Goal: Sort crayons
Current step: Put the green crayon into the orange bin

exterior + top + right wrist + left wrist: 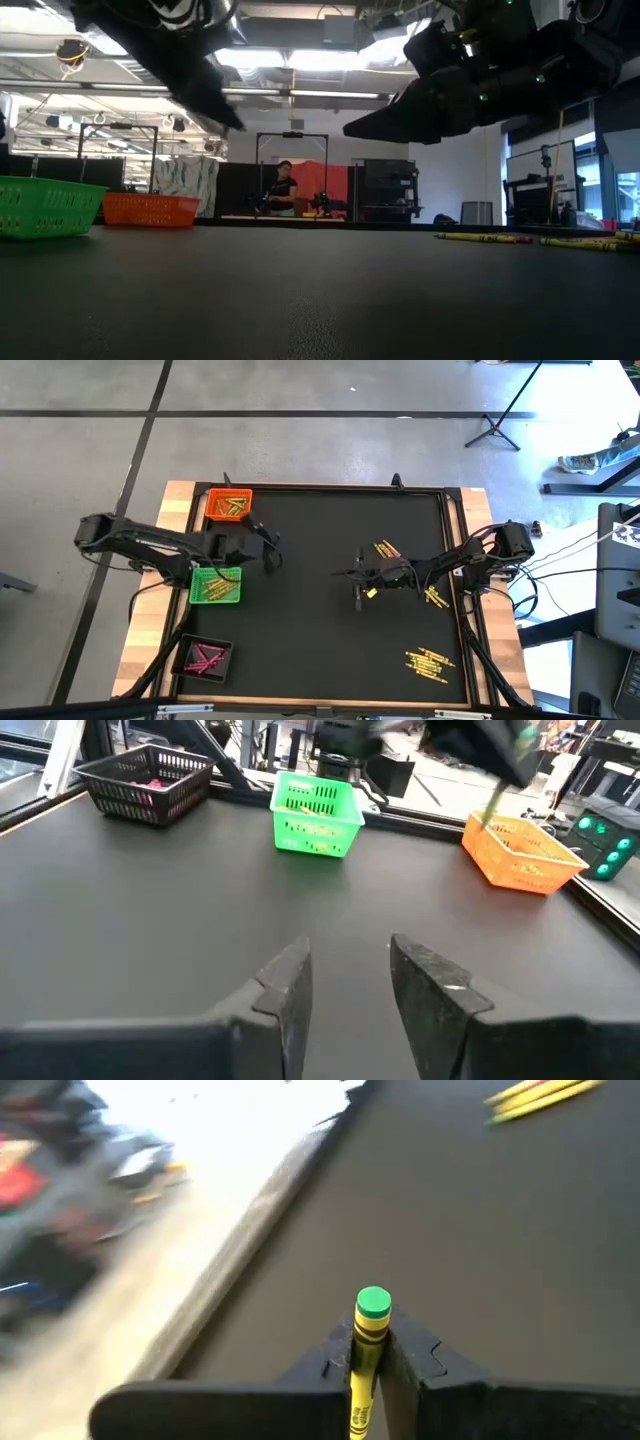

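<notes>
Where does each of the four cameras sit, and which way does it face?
High: overhead, looking down on the black mat and both arms.
Low: at mat level, facing the room; arms overhead.
Left wrist: behind the left claw, shut on a crayon.
Right wrist: behind the open right claw, facing the green basket, also visible from above.

Orange tray, green tray and black tray are sitting along the bench's left edge. A person is standing beyond.
</notes>
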### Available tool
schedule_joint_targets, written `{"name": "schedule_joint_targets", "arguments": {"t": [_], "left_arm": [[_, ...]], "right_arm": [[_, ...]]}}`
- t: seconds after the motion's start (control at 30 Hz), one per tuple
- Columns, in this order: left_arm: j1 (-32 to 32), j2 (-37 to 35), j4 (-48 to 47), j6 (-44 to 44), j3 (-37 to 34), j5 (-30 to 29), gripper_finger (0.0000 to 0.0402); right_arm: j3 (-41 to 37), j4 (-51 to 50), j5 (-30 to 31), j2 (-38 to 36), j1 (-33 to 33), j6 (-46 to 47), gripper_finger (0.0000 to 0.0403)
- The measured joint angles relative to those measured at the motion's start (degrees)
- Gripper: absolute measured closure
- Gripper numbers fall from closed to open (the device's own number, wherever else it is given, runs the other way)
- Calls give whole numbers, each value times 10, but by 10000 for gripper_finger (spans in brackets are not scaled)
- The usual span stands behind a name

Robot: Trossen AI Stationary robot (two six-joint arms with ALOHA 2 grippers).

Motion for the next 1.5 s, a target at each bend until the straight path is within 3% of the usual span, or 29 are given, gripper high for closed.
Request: {"name": "schedule_joint_targets", "arguments": {"t": [0.1,0.2,0.47,0.9,1.1,1.23,1.5], "left_arm": [[30,-28,-46,22,0,-60,386],[72,-41,-82,25,0,-76,384],[197,-18,-145,28,0,-70,383],[370,66,-131,65,0,-32,382],[403,95,-134,69,0,-24,376],[406,98,-133,69,0,-24,349],[367,75,-130,54,0,-21,299]], "right_arm": [[0,-4,0,0,0,0,270],[0,-6,0,0,0,-1,270],[0,-7,-1,0,0,-14,270],[0,-15,-2,0,0,-14,270],[0,-17,-2,0,0,-13,270],[0,-18,-2,0,0,-13,270],[0,-20,-2,0,0,-12,270]]}}
